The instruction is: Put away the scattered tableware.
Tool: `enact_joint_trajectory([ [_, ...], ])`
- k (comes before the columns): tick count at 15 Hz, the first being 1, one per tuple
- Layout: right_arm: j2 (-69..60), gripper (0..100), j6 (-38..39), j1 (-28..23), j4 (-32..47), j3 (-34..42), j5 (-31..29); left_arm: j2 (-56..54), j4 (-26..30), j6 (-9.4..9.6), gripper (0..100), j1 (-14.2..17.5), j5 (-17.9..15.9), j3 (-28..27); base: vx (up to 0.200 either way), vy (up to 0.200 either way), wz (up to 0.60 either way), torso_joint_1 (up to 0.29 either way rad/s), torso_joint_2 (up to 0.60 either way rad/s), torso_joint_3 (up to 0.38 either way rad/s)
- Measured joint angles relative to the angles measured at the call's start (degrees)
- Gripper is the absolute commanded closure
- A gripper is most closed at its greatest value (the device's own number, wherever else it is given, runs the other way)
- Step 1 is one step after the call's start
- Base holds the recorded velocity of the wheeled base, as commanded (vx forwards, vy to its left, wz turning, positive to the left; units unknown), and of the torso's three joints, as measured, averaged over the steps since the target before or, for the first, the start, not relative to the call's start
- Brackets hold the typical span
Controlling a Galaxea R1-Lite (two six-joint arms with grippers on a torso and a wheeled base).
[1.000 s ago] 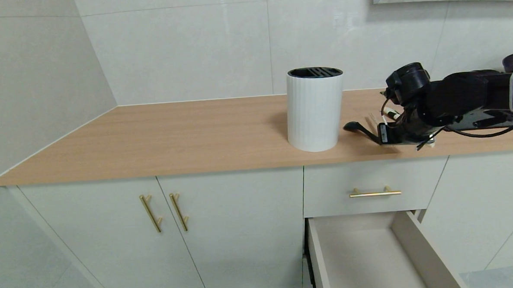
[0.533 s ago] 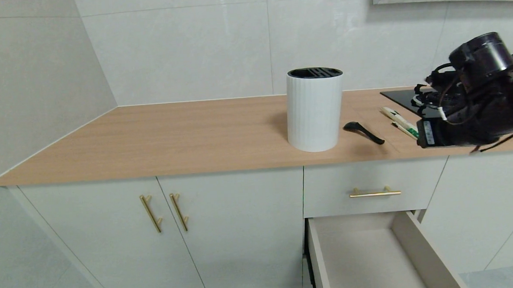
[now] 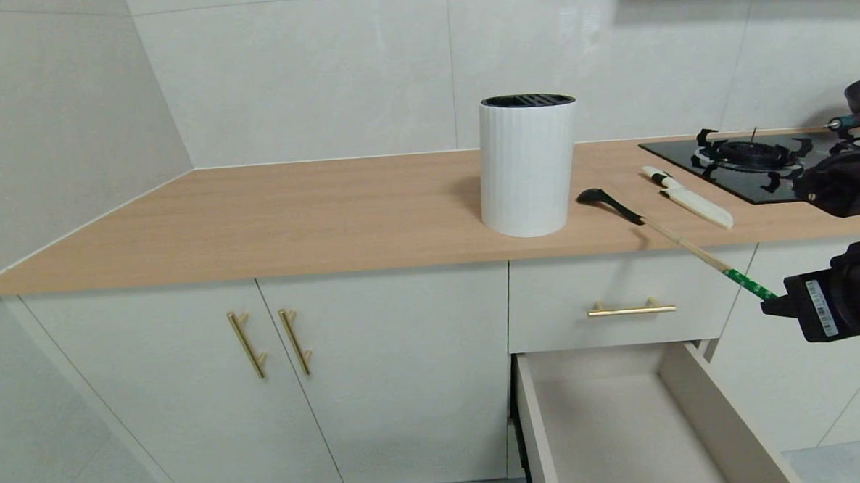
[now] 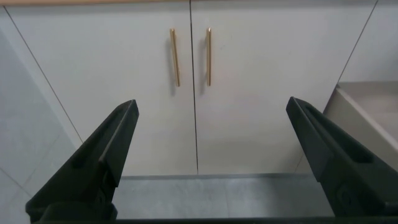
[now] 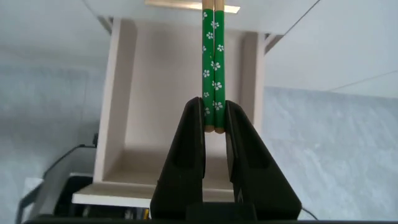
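My right gripper (image 3: 772, 302) is shut on a pair of wooden chopsticks (image 3: 699, 257) with green flowered ends. It holds them in the air in front of the cabinet, slanting up toward the counter edge. In the right wrist view the gripper (image 5: 214, 121) pinches the chopsticks (image 5: 213, 56) above the open drawer (image 5: 155, 124). A black spoon (image 3: 608, 205) and a white-handled knife (image 3: 689, 197) lie on the wooden counter (image 3: 291, 218), right of a white ribbed utensil holder (image 3: 525, 165). My left gripper (image 4: 211, 155) is open, low in front of the cabinet doors (image 4: 261, 81).
The open drawer (image 3: 687, 397) juts out under a shut drawer with a gold handle (image 3: 630, 309). A black gas hob (image 3: 749, 158) sits at the counter's right. Two gold door handles (image 3: 267, 343) mark the left cabinet doors. Tiled walls bound the back and left.
My right gripper has taken the chopsticks off the counter and swung out to in front of the cabinet, over the open drawer. The head camera has tilted a little.
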Motion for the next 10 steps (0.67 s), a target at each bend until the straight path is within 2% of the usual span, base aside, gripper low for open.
enact_joint_trajectory([
  [6, -0.72, 100, 0.04, 3.43, -0.23, 3.73, -0.28, 0.0, 0.02, -0.02, 0, 0.0, -0.05, 0.0, 0.0, 0.0, 0.0, -0.101, 0.45, 0.341],
  [8, -1.51, 100, 0.17, 3.78, -0.55, 3.73, -2.79, 0.0, 0.0, -0.02, 0, 0.0, -0.02, 0.0, 0.0, 0.0, 0.0, -0.017, 0.42, 0.349],
  [10, -5.29, 100, -0.49, 4.36, -1.16, 3.58, -4.24, 0.0, 0.02, 0.0, 0, 0.0, -0.02, 0.0, 0.0, 0.0, 0.0, 0.001, 0.07, 0.038],
])
